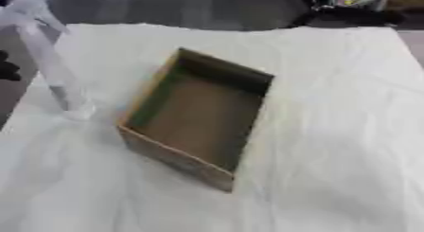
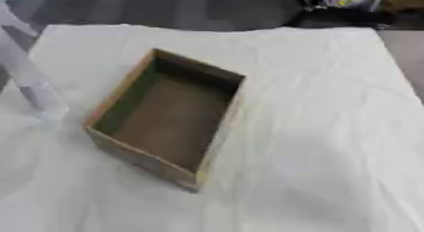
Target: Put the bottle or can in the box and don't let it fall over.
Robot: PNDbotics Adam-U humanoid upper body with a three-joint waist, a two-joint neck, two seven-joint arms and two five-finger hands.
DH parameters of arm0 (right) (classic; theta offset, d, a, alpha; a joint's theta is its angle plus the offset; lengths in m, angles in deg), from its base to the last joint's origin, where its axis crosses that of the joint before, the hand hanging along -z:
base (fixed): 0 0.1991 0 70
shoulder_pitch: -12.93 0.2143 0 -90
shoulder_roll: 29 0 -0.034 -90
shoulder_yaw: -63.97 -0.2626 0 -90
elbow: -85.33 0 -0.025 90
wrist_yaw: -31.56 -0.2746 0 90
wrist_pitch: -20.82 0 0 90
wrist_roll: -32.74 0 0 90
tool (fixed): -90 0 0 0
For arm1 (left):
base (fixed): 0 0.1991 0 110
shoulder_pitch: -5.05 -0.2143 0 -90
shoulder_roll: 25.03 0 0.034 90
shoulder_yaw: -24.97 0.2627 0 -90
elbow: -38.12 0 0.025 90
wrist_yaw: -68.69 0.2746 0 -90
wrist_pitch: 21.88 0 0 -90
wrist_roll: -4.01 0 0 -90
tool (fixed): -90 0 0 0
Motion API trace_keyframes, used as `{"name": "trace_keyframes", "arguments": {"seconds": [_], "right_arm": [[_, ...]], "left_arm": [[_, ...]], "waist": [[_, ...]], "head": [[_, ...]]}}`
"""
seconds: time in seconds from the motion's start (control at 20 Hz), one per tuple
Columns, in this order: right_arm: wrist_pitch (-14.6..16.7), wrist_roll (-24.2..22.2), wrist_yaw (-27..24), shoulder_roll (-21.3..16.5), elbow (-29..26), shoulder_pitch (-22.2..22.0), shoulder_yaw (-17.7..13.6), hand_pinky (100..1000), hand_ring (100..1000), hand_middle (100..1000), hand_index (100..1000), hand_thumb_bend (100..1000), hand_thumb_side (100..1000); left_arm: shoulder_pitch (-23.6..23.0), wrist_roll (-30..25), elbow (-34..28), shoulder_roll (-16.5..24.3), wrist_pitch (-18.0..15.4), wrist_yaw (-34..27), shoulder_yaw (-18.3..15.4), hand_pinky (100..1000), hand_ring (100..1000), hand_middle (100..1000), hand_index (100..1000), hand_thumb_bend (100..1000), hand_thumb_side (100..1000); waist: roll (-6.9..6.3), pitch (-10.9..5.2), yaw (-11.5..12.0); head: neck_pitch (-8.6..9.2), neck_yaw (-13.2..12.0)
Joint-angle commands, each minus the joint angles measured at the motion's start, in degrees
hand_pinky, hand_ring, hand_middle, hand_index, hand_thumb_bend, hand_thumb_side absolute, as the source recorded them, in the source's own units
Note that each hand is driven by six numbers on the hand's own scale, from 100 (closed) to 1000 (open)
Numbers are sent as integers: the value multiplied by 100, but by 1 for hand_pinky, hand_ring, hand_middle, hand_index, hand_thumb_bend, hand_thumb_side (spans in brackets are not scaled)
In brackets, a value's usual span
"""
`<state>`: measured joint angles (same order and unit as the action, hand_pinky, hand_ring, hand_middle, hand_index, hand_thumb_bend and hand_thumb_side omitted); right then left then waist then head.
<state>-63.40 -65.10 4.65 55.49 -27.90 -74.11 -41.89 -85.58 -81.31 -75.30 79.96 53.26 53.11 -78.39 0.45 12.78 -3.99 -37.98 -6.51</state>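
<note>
A pale, blurred upright shape, judged to be the bottle (image 1: pixel 51 67), is seen standing long axis vertical on the bench (image 1: pixel 331 131) just left of the open box (image 1: pixel 198 115); no fingers are shown.

- The box (image 1: pixel 198 117) looks like brown cardboard, matt, with dull inner walls and a plain flat floor.
- The tabletop (image 1: pixel 340 131) is covered with a white cloth or paper-like sheet, matt and lightly creased.
- A clear, faintly glossy plastic-looking object (image 1: pixel 49 60) stands at the left; it is too blurred to tell more.
</note>
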Motion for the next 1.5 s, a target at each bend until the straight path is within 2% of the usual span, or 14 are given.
{"name": "trace_keyframes", "arguments": {"seconds": [0.05, 0.4, 0.6, 0.8, 1.1, 1.4, 1.5], "right_arm": [[31, 2, 36, -193, -136, -10, -72, 945, 949, 1000, 931, 430, 439], [58, 9, 53, -239, -136, -65, -80, 945, 949, 1000, 931, 431, 439], [81, 16, 56, -268, -136, -97, -87, 945, 949, 1000, 931, 431, 439], [101, 25, 63, -288, -136, -129, -94, 945, 949, 1000, 931, 431, 439], [116, 13, 81, -299, -136, -153, -88, 945, 950, 1000, 931, 431, 440], [128, 6, 98, -301, -136, -171, -85, 945, 950, 1000, 931, 431, 440], [130, -8, 105, -317, -136, -169, -72, 946, 950, 1000, 931, 431, 440]], "left_arm": [[-72, 71, -117, 413, -113, -4, -113, 596, 609, 608, 845, 114, 787], [-401, 339, -117, 1122, -273, 139, -229, 606, 618, 621, 848, 119, 757], [-437, 529, -117, 1448, -225, 149, -334, 613, 623, 626, 849, 135, 734], [-389, 632, -117, 1804, -63, 228, -423, 628, 638, 641, 858, 147, 721], [-148, 547, 65, 2270, 161, 393, -463, 645, 656, 659, 866, 169, 704], [141, 406, 467, 2607, 108, 364, -435, 647, 658, 659, 866, 173, 698], [245, 333, 567, 2709, 91, 395, -396, 647, 657, 658, 868, 174, 697]], "waist": [[-2, -102, 22], [-10, -137, 78], [-8, -161, 97], [-10, -177, 132], [-4, -183, 147], [-1, -184, 146], [-17, -181, 123]], "head": [[-4, 66], [-94, 118], [-173, 105], [-219, -13], [-111, -186], [-34, -199], [61, -196]]}}
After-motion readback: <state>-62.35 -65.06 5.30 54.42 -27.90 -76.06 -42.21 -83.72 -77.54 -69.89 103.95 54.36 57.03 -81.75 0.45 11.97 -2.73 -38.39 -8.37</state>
